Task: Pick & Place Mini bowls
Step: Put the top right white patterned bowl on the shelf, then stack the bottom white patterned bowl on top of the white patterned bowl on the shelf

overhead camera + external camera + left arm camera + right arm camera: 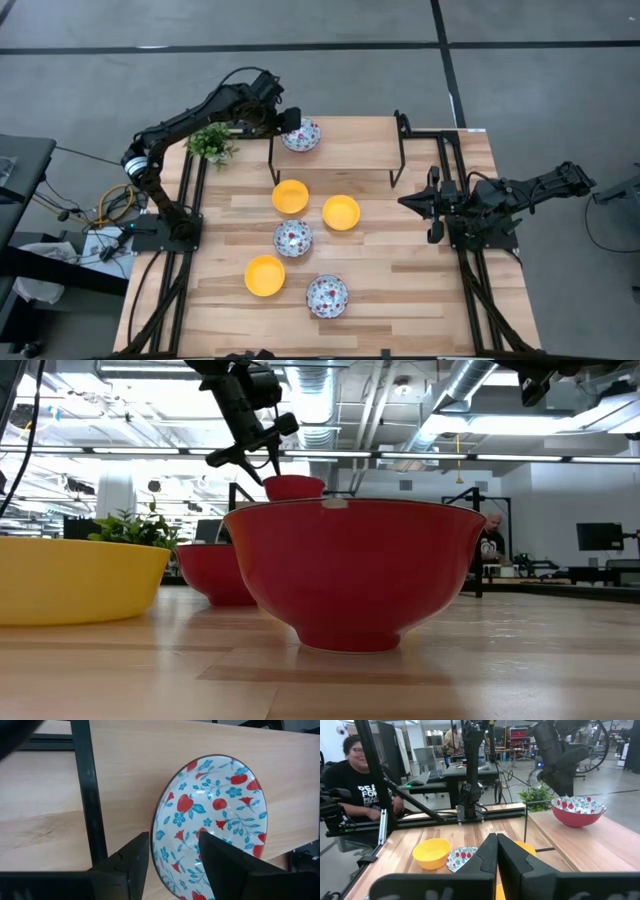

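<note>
A floral mini bowl (301, 134) stands on its foot on the raised wooden shelf (350, 135) at the far side. My left gripper (172, 840) is open above that bowl's near-left rim (159, 845), with one finger outside the bowl and one over its inside. On the table below rest three yellow mini bowls (290, 196) (341, 212) (265, 275) and two floral ones (293, 238) (327, 295). My right gripper (496, 845) is shut and held level at the table's right side (405, 200), holding nothing.
A small green plant (210, 143) stands at the shelf's left end, close to my left arm. A black shelf leg (90, 795) rises just beside the left fingers. A person (355, 775) sits beyond the table's left side.
</note>
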